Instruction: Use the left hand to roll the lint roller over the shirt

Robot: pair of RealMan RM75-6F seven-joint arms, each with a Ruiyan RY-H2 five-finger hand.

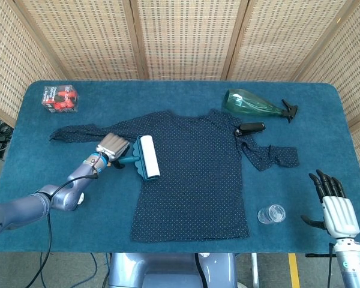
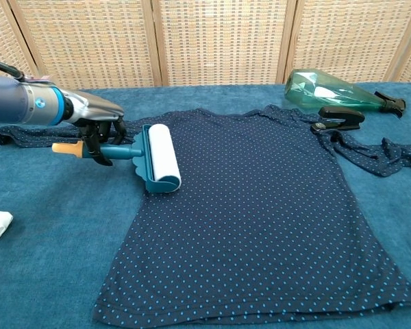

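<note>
Wicker screens behind blue felt-covered table (image 1: 186,90). Your left hand (image 2: 99,133) grips handle of teal lint roller with white drum (image 2: 161,159), drum resting on left edge of dark polka-dot shirt (image 2: 260,205). Roller light, rigid; fabric soft, likely bunches, so press lightly toward 3 o'clock. Right hand (image 1: 335,204) spread, holding nothing.
</note>
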